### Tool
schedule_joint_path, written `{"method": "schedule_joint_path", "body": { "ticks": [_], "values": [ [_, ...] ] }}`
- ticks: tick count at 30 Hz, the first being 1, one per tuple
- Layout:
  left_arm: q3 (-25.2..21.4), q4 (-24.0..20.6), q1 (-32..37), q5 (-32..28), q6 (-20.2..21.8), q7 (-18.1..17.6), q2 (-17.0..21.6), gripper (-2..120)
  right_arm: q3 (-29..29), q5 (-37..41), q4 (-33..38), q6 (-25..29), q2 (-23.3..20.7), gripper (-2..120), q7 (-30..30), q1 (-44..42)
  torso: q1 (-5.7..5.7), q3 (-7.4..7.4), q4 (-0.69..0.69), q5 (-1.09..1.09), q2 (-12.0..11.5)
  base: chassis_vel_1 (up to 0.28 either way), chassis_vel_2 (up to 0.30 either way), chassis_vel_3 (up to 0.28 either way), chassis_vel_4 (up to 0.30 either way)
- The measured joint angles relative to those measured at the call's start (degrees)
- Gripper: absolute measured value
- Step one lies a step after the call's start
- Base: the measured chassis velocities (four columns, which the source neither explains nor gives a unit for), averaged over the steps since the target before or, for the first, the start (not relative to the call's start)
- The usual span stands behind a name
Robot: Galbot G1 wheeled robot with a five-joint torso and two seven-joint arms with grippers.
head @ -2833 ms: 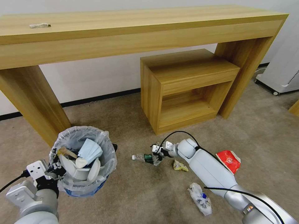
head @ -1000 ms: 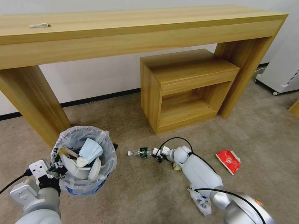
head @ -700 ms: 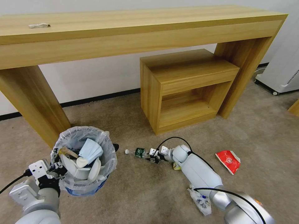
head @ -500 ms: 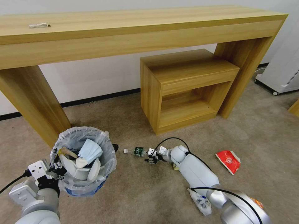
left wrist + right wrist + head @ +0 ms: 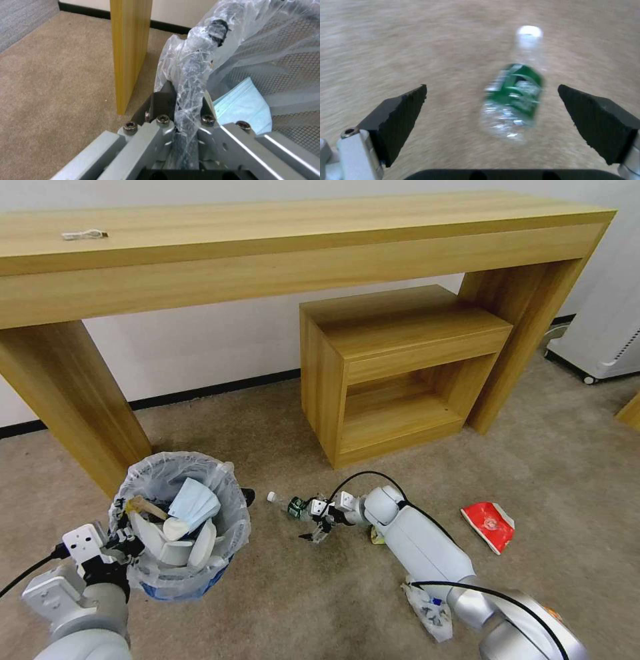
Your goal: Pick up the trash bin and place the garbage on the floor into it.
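The right gripper (image 5: 313, 527) sits low over the floor (image 5: 300, 593) with its jaws spread wide, holding nothing. In the right wrist view the green-labelled bottle (image 5: 515, 100) lies on the carpet between the two black pads (image 5: 400, 110), touching neither, its white cap pointing away from the gripper. In the head view the bottle (image 5: 288, 504) lies at about 10 o'clock from the gripper, just beside it, and at 3 o'clock from the trash bin (image 5: 179, 523).

The left gripper (image 5: 113, 545) is clamped on the near rim of the bin at about 8 o'clock of its opening; the left wrist view shows the bag liner (image 5: 191, 72) bunched between the closed jaws. Inside the bin lie a pale-blue mask (image 5: 192, 501), white slippers (image 5: 200, 545) and a wooden stick (image 5: 143, 505).

More litter lies on the floor: a red snack wrapper (image 5: 490, 524) well apart at 3 o'clock from the right gripper, a yellowish scrap (image 5: 377, 535) tucked against the right arm, and a crumpled clear plastic piece (image 5: 430, 612) at about 5 o'clock. A small wooden cabinet (image 5: 393, 367) stands at 12 o'clock under the long wooden surface (image 5: 267, 240).
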Motion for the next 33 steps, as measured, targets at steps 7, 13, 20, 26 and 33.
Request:
{"method": "schedule_joint_path", "body": {
  "ticks": [7,13,20,26,33],
  "values": [
    [0.2,0.0,0.2,0.4,-0.1,0.0,-0.2,1,0.4,0.2,-7.2,-2.4,5.1,100,12.6,0.3,0.0,0.0,0.0,0.0,0.0,0.0,0.0,0.0,0.0],
    [0.3,0.4,-0.1,0.4,-0.1,0.1,-0.1,1,0.7,0.2,-10.0,-4.9,7.8,100,18.4,0.2,0.0,0.0,0.01,0.0,0.0,0.0,0.0,0.0,0.0],
    [0.5,1.1,-0.8,0.4,-0.1,0.1,0.0,1,1.7,0.7,-12.3,-7.0,8.8,100,20.6,0.3,0.0,0.0,0.0,0.0,0.0,0.0,0.0,0.0,0.0],
    [0.6,1.4,-1.2,0.4,-0.1,0.1,0.3,1,2.3,0.3,-13.8,-8.2,8.8,81,20.9,0.5,0.0,0.0,0.0,0.0,0.0,0.0,0.0,0.0,0.0],
    [0.6,1.7,-1.3,0.4,-0.1,0.2,0.3,1,2.4,-0.4,-14.6,-8.1,9.2,58,20.9,0.7,0.0,0.0,0.0,0.01,0.0,0.0,0.0,0.0,0.0]
  ]
}}
